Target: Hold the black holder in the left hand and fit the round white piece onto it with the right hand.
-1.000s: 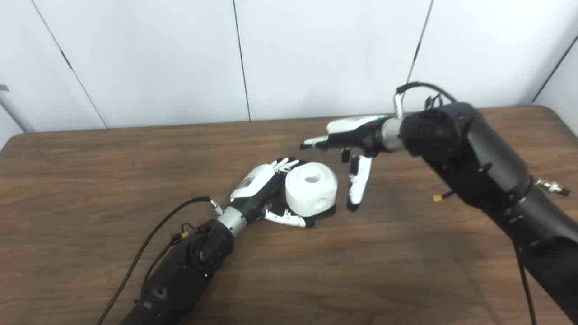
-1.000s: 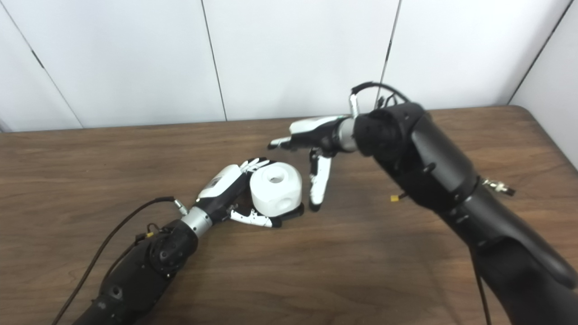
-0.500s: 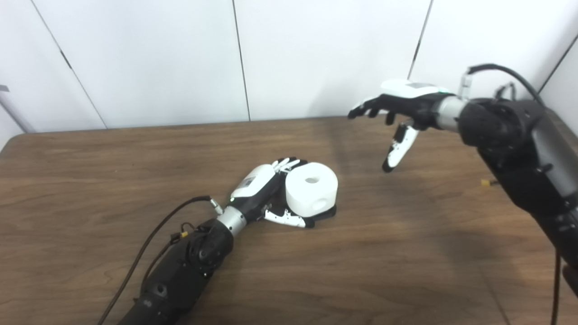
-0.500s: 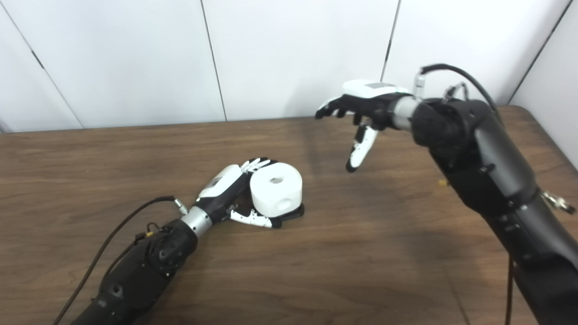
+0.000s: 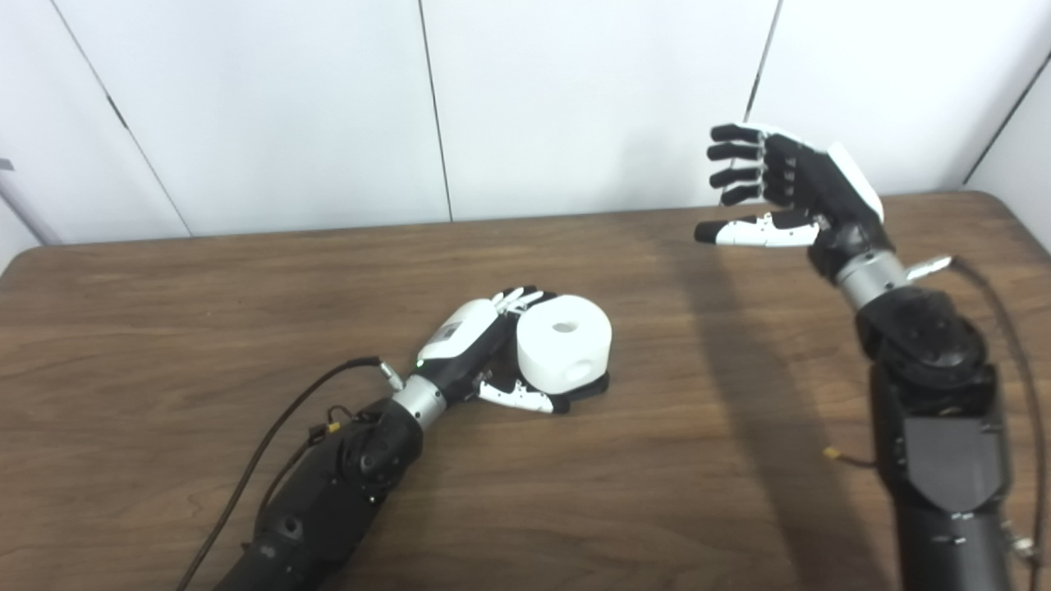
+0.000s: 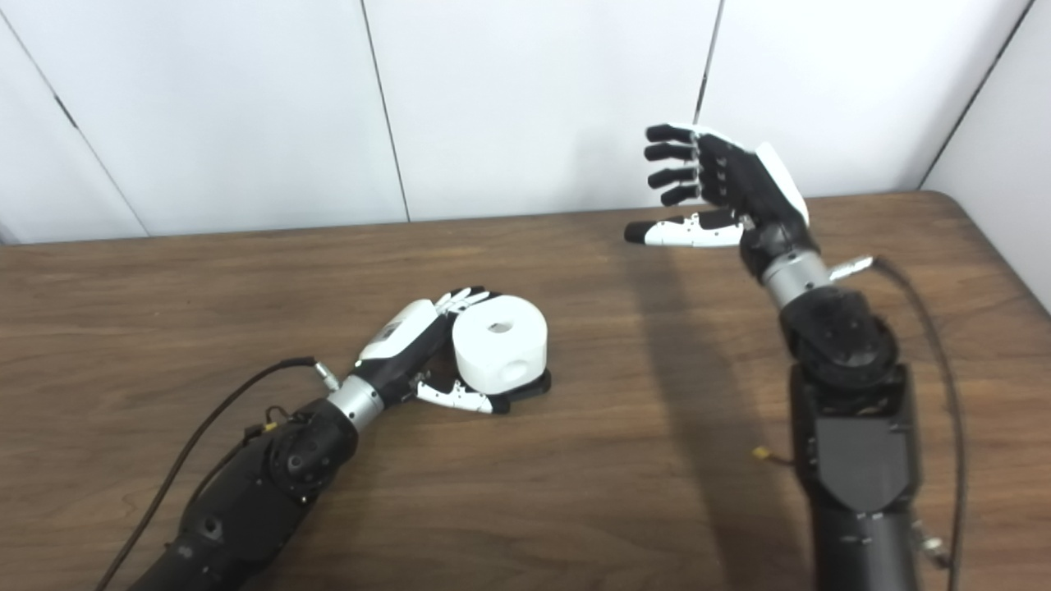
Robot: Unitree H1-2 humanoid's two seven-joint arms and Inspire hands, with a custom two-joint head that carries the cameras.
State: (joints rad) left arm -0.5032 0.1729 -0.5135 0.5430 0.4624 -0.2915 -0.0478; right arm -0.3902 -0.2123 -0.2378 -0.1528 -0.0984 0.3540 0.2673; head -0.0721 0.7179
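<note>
Matt wood-grain table (image 5: 205,312); white piece (image 5: 564,341) seemingly plastic

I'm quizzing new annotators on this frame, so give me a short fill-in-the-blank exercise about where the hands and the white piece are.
1. The round white piece sits on the black ____.
2. The ____ hand is wrapped around that assembly on the table.
3. The right hand is raised above the table, fingers apart, holding ____.
4. The top of the white piece has a round ____.

Missing words: holder; left; nothing; hole
</note>
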